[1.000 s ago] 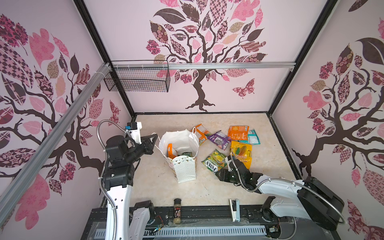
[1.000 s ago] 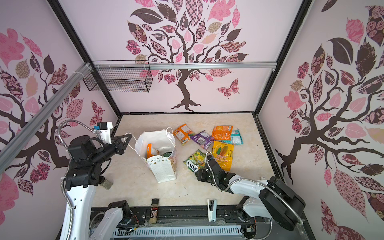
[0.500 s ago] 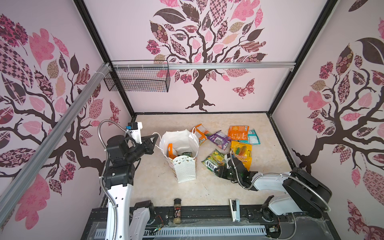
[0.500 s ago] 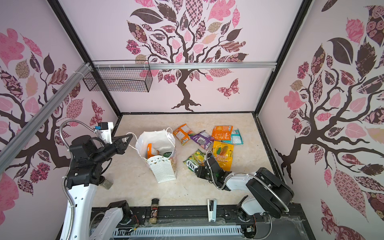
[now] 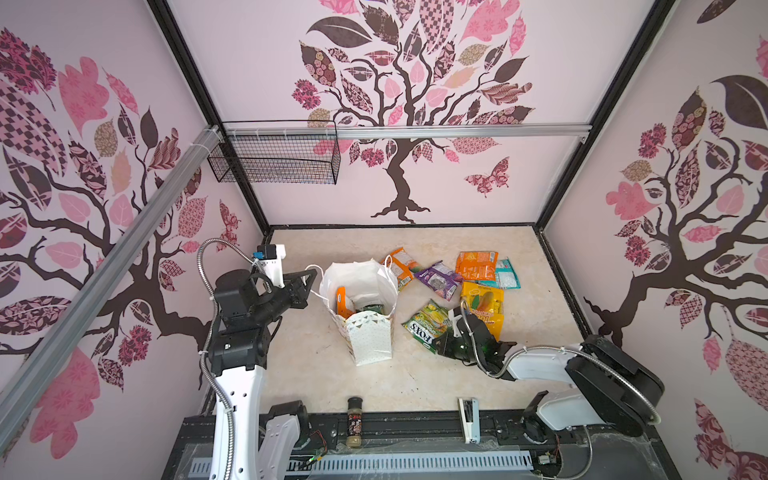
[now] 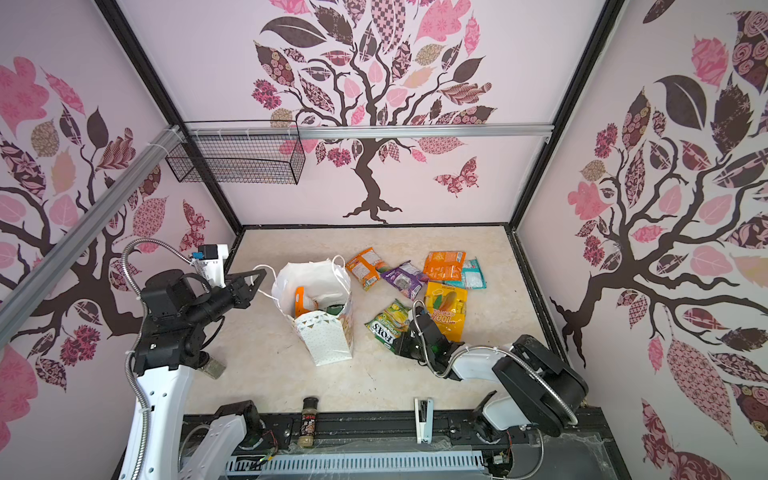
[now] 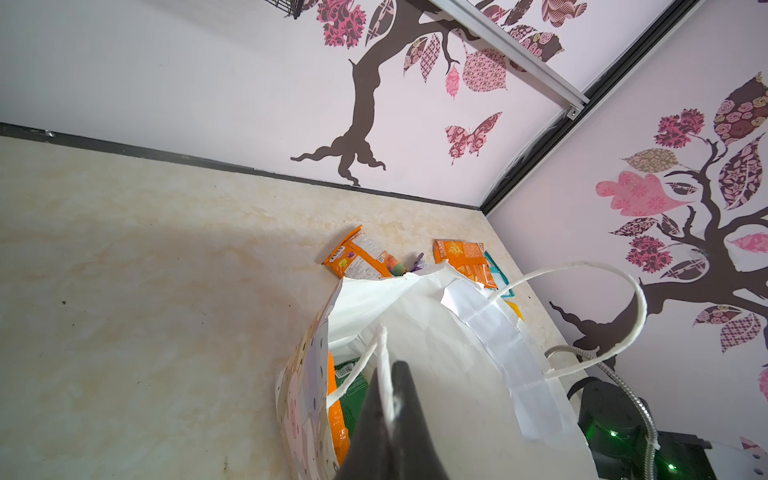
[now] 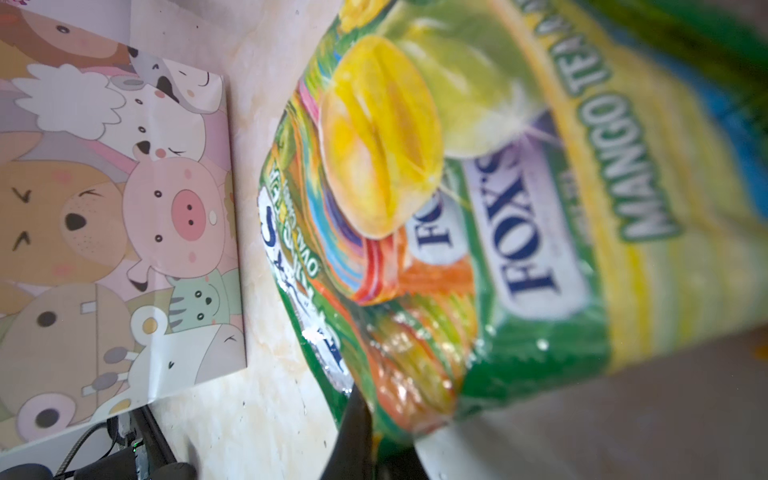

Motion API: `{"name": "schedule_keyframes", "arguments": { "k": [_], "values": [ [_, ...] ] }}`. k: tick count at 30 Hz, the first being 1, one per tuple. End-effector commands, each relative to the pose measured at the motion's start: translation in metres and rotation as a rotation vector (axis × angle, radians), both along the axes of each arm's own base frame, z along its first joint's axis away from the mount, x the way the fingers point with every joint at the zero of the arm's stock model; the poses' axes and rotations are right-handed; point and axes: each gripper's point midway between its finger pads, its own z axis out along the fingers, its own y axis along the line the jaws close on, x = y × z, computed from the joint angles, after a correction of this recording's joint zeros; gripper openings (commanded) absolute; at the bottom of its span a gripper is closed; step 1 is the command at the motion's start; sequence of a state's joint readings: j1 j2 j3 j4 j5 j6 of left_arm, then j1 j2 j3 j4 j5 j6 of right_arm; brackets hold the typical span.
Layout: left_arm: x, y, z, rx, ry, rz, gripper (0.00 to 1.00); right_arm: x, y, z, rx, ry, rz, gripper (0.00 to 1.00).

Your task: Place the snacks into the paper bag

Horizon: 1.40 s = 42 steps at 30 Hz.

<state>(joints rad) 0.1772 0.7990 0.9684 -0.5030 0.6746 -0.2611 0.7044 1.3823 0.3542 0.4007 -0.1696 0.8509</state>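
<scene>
- The bag (image 5: 371,338) stands upright near the table's middle with its mouth open. Clock hours here are read in both top views, with 12 at the far wall.
- The left gripper (image 5: 311,275) hangs raised at 9 o'clock of the bag's mouth. Its jaws are together on a white cord handle (image 7: 360,365), which stretches from the rim to the jaws.
- The second handle (image 7: 623,291) loops free over the opposite rim.
- Inside the bag, a bagged orange packet (image 5: 341,300) stands on edge against the 9 o'clock wall. A bagged green packet (image 5: 374,308) sits just beside it.
- The green packet (image 5: 424,323), lettered FOX'S, lies between 3 and 4 o'clock of the bag. It is just beside the bag, with bare table between them.
- The right gripper (image 5: 438,343) sits low at that packet's 5 o'clock corner, jaws clamped on the corner. The right wrist view shows the foil edge against a dark finger (image 8: 355,415).
- The yellow packet (image 5: 484,305) lies just beside the green packet, at its 2 o'clock.
- The orange packet (image 5: 402,266) lies at 1 o'clock of the bag, partly hidden behind the rim.
- The purple packet (image 5: 438,281) lies between the orange packet and the second orange packet (image 5: 476,266).
- The teal packet (image 5: 508,277) pokes out from under the second orange packet at 4 o'clock.
- The jar (image 5: 354,419) and the stapler (image 5: 468,419) lie on the near edge, at 6 and 5 o'clock of the bag and well apart.
</scene>
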Motion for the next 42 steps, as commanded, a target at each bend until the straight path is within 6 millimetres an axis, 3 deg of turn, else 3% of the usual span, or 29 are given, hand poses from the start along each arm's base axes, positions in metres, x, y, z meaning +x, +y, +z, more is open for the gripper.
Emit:
{"name": "schedule_keyframes", "arguments": {
  "k": [1,8,28,34,42],
  "values": [
    [-0.002,0.001,0.010,0.014,-0.037,0.003,0.00,0.002,0.005,0.032,-0.012,-0.065,0.059,0.00],
    [-0.002,0.000,0.013,0.012,-0.042,-0.003,0.00,0.004,0.009,0.090,-0.002,-0.199,0.134,0.00],
    [-0.006,0.001,0.014,0.015,-0.057,0.006,0.00,-0.011,0.014,0.194,0.029,-0.344,0.271,0.00],
    [-0.004,0.002,0.011,0.014,-0.046,0.017,0.00,-0.021,0.025,0.236,0.077,-0.377,0.364,0.00],
    [-0.006,-0.001,0.015,0.001,-0.060,-0.003,0.00,-0.028,0.026,0.292,0.104,-0.464,0.409,0.00]
  ]
}}
